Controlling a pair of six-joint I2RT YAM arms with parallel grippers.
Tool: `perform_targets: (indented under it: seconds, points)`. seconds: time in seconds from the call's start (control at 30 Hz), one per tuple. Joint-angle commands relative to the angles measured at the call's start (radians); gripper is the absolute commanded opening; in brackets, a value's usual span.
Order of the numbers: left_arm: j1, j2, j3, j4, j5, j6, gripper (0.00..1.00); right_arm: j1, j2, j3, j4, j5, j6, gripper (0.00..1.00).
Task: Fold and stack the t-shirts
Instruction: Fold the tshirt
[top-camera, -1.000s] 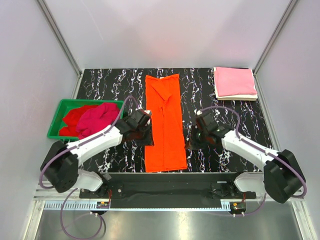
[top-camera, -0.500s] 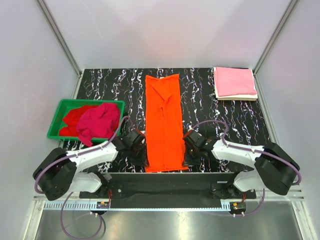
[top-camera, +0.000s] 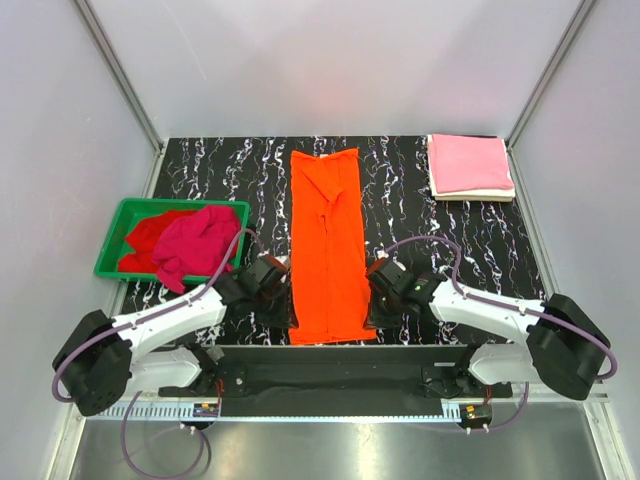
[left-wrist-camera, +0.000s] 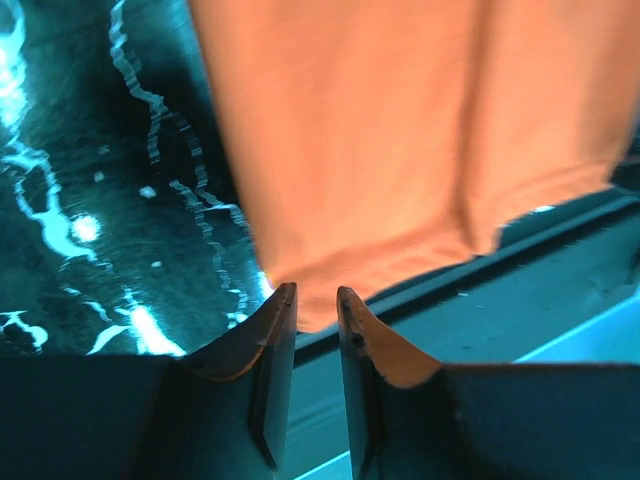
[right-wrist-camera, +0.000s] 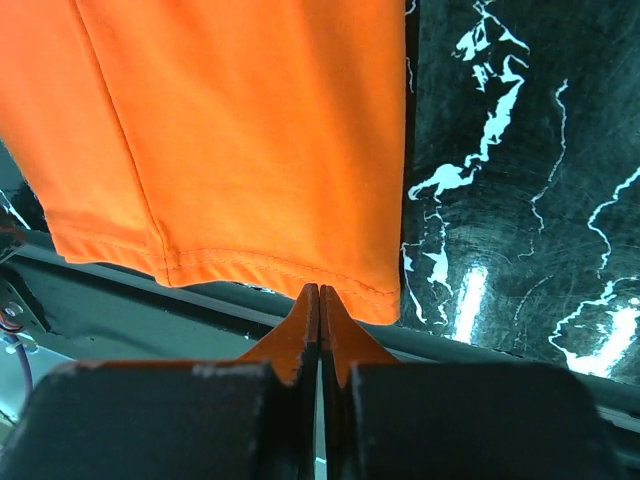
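Left pincer (left-wrist-camera: 315, 300) stands narrowly parted around the near-left hem corner of the orange shirt (top-camera: 327, 240), a long strip on the table (top-camera: 420, 180), right pincer (right-wrist-camera: 319, 295) clenched at the near-right corner; light, limp cloth, best pinched there.

place: robot lab cell | white panel walls (top-camera: 330, 60) (aluminium posts (top-camera: 118, 72)) | marbled table (top-camera: 230, 170)

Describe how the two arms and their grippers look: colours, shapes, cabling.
Both the left arm and right arm have white, rounded link shells joined by bulky black cylindrical joints. Purplish-grey cables loop loosely along each. The left gripper and right gripper are dark, with two flat fingers tapering to thin curved tips. No markings are legible.
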Motion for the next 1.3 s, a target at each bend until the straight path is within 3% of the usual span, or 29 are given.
perform_targets:
  seconds: [0.0, 0.53, 0.63, 0.87, 1.03, 1.27]
  points:
    - [-0.023, -0.032, 0.052, 0.009, 0.0, -0.01, 0.28, 0.013, -0.028, 0.021, -0.018, 0.045, 0.006, 0.0]
    - [-0.087, 0.029, -0.082, 0.084, -0.008, -0.107, 0.27, 0.014, -0.029, -0.085, 0.034, 0.032, 0.017, 0.01]
    - [-0.089, -0.021, -0.034, 0.021, -0.043, -0.092, 0.32, 0.014, -0.08, -0.073, 0.027, 0.007, 0.03, 0.05]
    - [-0.087, -0.1, -0.016, -0.072, -0.092, -0.093, 0.45, 0.014, -0.187, -0.088, 0.001, 0.032, 0.056, 0.32]
    - [-0.087, -0.087, -0.046, -0.048, -0.088, -0.104, 0.52, 0.014, -0.158, -0.09, 0.002, 0.027, 0.047, 0.36]
    - [-0.087, -0.08, -0.098, 0.012, -0.074, -0.133, 0.53, 0.014, -0.126, -0.12, 0.03, 0.036, 0.052, 0.39]
